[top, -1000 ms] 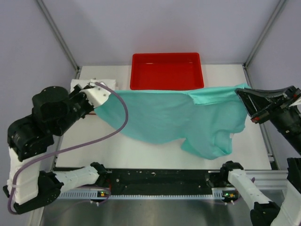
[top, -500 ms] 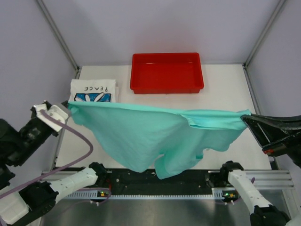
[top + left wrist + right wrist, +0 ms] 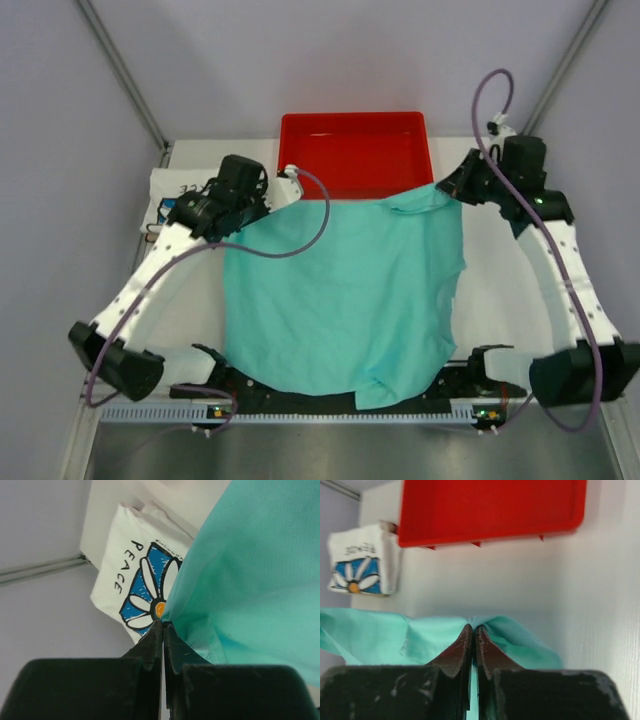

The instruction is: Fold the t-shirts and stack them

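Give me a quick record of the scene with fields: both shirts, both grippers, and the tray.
teal shirt: held spread above the table, near hem past the table's near edge
left gripper: shut on its far-left corner
right gripper: shut on its far-right corner
daisy shirt: folded, at the table's far-left corner
red tray: far edge, middle, just beyond the teal shirt

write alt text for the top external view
A teal t-shirt is held spread above the white table, its two far corners pinched by the left gripper and the right gripper. A red tray sits behind it; a folded white shirt lies far left, partly hidden by the left arm.
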